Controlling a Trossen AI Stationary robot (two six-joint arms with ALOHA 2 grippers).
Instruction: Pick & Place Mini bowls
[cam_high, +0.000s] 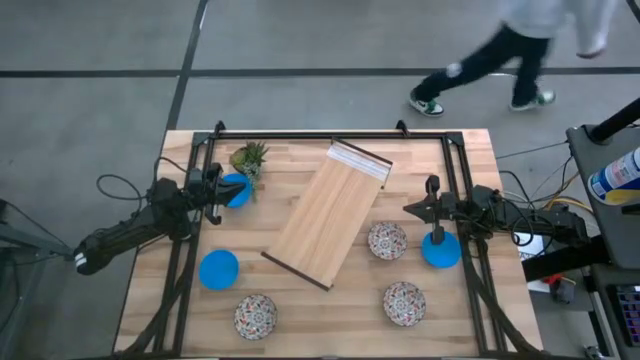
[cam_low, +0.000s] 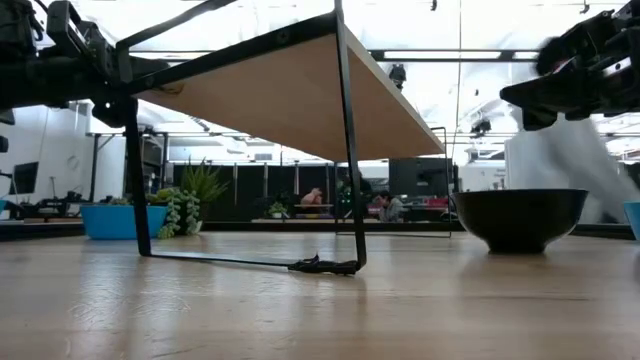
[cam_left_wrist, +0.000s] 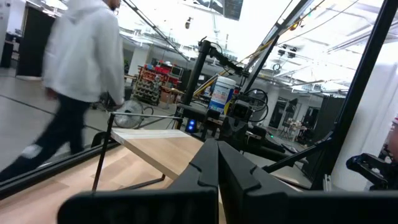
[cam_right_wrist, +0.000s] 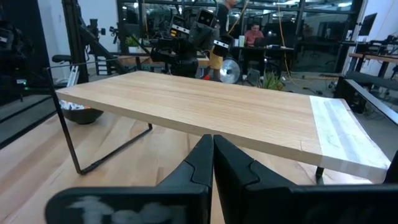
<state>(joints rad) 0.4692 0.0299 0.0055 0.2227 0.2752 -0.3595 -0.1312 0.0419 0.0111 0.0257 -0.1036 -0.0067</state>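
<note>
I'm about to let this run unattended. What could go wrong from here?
1. The left gripper, shut, sits right beside a blue bowl and the plant; reaching for the bowl may knock the plant.
2. The right gripper, also shut, is over another blue bowl and close to a patterned bowl, which it might bump.
3. A person walks past the table's far side and may come within the arms' reach.

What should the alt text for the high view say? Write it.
A tilted wooden board lies mid-table among six mini bowls: three blue, three patterned. The left tool and right tool hover at opposite sides, shut; a person walks beyond.
</note>
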